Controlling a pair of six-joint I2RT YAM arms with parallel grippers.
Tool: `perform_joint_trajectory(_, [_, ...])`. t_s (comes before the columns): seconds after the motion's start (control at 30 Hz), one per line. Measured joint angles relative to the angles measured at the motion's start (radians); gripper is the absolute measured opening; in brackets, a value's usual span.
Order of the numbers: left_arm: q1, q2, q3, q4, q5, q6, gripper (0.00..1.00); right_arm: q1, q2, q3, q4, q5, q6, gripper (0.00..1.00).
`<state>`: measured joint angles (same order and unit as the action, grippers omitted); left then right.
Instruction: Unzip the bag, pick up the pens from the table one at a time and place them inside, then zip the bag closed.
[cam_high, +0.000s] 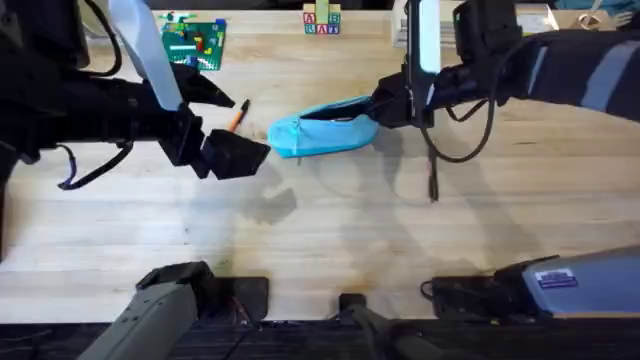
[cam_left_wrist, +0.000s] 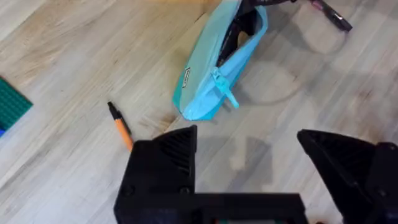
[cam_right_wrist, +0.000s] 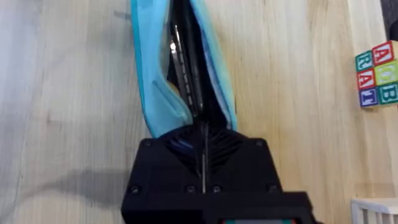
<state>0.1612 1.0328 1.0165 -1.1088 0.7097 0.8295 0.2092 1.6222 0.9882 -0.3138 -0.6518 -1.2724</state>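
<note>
The light blue bag (cam_high: 325, 130) lies on the table (cam_high: 320, 240) at the middle, its zipper gaping and the inside dark (cam_right_wrist: 186, 68). Its pull tab (cam_left_wrist: 229, 98) sits at the end nearer my left gripper. My right gripper (cam_high: 385, 106) is shut at the bag's other end (cam_right_wrist: 204, 134). My left gripper (cam_high: 245, 155) hovers open just left of the bag, nothing between its fingers (cam_left_wrist: 249, 155). An orange pen with a black tip (cam_high: 238, 116) (cam_left_wrist: 121, 127) lies left of the bag. A dark pen (cam_high: 433, 185) (cam_left_wrist: 329, 14) lies on the table right of the bag.
A green brick baseplate (cam_high: 195, 40) (cam_left_wrist: 12, 106) sits at the back left. Stacked letter blocks (cam_high: 321, 20) (cam_right_wrist: 376, 71) stand at the back middle. The arms' bases and cables line the front edge.
</note>
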Motion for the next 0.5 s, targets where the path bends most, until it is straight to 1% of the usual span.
perform_joint_trajectory(0.23, [0.0, 0.0, 0.0, 0.0, 0.0, 0.0, 0.994, 0.004, 0.037, 0.002, 0.0, -0.004, 0.0, 0.029])
perform_joint_trajectory(0.27, [0.0, 0.0, 0.0, 0.0, 0.0, 0.0, 0.994, 0.004, 0.039, 0.003, 0.0, -0.005, 0.0, 0.078])
perform_joint_trajectory(0.3, [0.0, 0.0, 0.0, 0.0, 0.0, 0.0, 0.994, 0.004, 0.04, 0.003, -0.001, -0.006, -0.001, 0.161])
perform_joint_trajectory(0.33, [0.0, 0.0, 0.0, 0.0, 0.0, 0.0, 0.994, 0.004, 0.04, 0.003, -0.001, -0.007, 0.001, 0.279])
perform_joint_trajectory(0.47, [0.0, 0.0, 0.0, -0.002, 0.0, 0.0, 0.994, 0.004, 0.04, 0.004, 0.001, -0.007, -0.001, 0.867])
perform_joint_trajectory(0.5, [0.0, 0.0, 0.0, -0.002, 0.0, 0.0, 0.994, 0.004, 0.04, 0.005, 0.004, -0.007, -0.006, 0.956])
